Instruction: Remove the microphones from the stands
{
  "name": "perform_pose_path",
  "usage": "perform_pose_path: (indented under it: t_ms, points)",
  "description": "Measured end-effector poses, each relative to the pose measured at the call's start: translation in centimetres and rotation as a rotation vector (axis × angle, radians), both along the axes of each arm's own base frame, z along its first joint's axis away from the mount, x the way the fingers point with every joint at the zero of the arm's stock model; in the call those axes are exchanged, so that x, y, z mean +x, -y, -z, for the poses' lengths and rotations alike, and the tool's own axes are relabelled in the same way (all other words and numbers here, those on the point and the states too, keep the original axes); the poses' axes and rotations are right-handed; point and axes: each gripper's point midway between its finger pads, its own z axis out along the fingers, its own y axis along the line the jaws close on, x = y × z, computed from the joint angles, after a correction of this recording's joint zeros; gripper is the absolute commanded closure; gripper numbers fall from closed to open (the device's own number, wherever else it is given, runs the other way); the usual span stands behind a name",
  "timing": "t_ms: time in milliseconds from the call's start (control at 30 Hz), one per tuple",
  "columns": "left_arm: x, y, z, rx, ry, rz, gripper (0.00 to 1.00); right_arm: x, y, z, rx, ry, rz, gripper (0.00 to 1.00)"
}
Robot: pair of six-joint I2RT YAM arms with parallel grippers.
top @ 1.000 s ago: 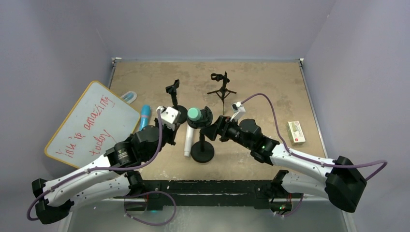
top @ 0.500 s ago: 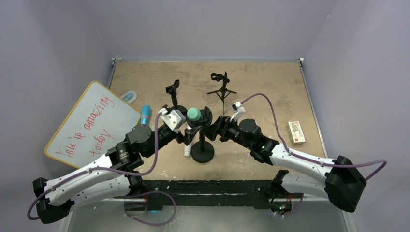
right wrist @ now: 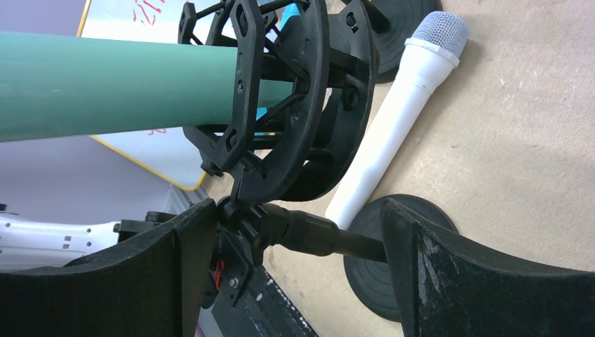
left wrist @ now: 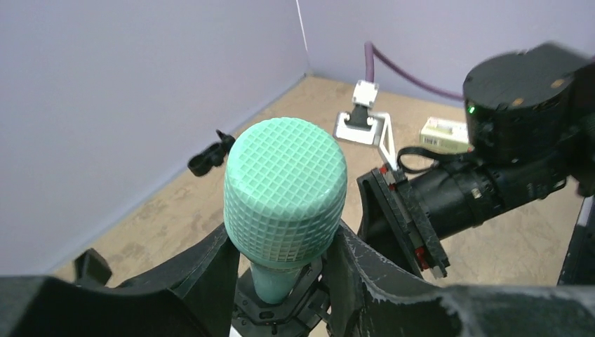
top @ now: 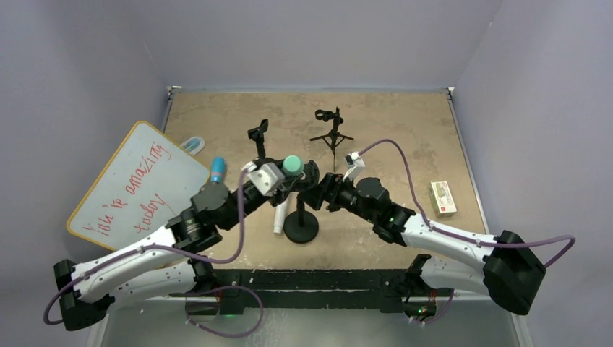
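The green microphone (top: 292, 163) sits in the black shock mount (right wrist: 281, 105) of a stand with a round base (top: 301, 226). In the left wrist view its gridded head (left wrist: 285, 186) stands upright between my left gripper's two fingers. My left gripper (left wrist: 284, 237) is shut on the microphone, its fingers pressed against the lower sides of the head, just above the mount. My right gripper (right wrist: 296, 210) is open, its fingers wide apart, one above the other, beside the stand's pole (right wrist: 330, 239) below the mount. The long green body (right wrist: 105, 84) runs through the mount.
A white microphone (top: 280, 215) lies on the table beside the stand's base. A blue microphone (top: 217, 172) and a whiteboard (top: 137, 184) lie at the left. Two other empty stands (top: 259, 141) (top: 332, 130) are behind. A small box (top: 442, 197) lies at the right.
My left gripper has moved right and up to the microphone's head and closed around it. The head has shifted slightly away from the arms. The right arm has stayed at the pole.
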Motion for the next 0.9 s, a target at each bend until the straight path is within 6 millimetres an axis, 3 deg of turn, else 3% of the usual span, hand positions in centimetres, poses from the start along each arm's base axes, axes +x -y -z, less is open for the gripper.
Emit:
perform_pose_path:
  t_ms: [233,333,567,900]
  points:
    - [-2.3,-5.0,-5.8,-0.189,0.082,-0.034,1.00,0.4,-0.4,0.0,0.004,0.003,0.000,0.16]
    - [-2.3,-6.8,-6.2,-0.216,0.076,-0.084,1.00,0.4,-0.4,0.0,0.003,0.003,0.002,0.16]
    - [-0.6,-8.9,-1.1,-0.085,-0.064,-0.254,1.00,0.3,-0.3,-0.1,0.001,0.003,0.004,0.16]
    - [0.9,-9.2,6.3,0.108,-0.263,-0.394,1.00,0.3,-0.3,-0.1,0.000,0.002,0.003,0.16]
